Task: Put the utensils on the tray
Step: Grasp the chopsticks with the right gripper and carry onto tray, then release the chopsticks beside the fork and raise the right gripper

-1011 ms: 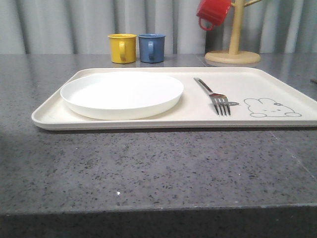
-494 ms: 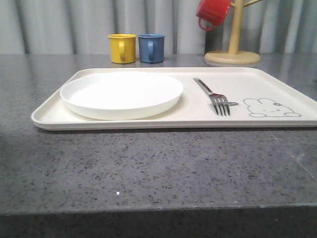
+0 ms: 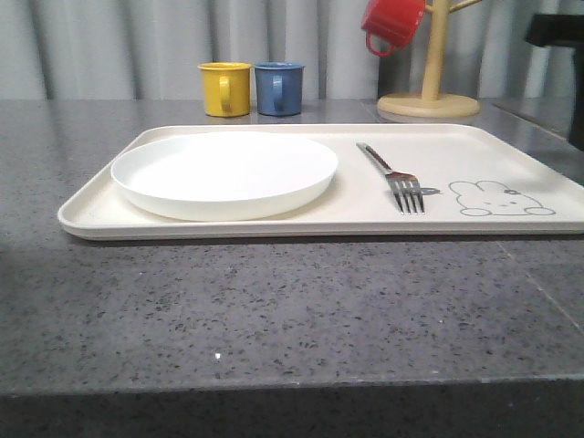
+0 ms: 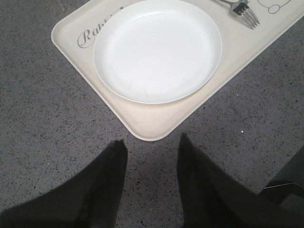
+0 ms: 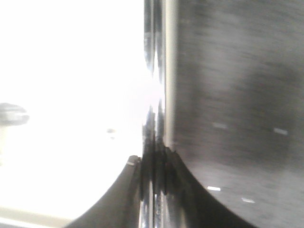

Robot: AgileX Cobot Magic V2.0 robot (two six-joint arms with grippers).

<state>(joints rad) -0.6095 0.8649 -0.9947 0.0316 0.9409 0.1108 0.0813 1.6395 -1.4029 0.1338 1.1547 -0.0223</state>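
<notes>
Two dark fingers of the left claw (image 4: pixel 151 145) hang spread apart over the speckled grey counter (image 3: pixel 274 310), holding nothing, just off the near corner of the cream tray (image 4: pixel 152 124). The right claw (image 5: pixel 153 164), seen blurred in its wrist view, has its fingers pressed narrowly on thin shiny metal sticks (image 5: pixel 153 95) that run straight up between them; what lies around them is too washed out to tell. On the tray, the round white plate (image 3: pixel 224 172) sits toward the left end, and the fork (image 3: pixel 394 177) lies beside the plate, apart from it, tines toward the near rim, next to the rabbit drawing (image 3: pixel 500 198). Beyond the tray stand a yellow mug (image 3: pixel 225 88) and a blue mug (image 3: pixel 278 88), touching or nearly so, and a red mug (image 3: pixel 392 24) hangs on a wooden stand (image 3: pixel 430 91).
</notes>
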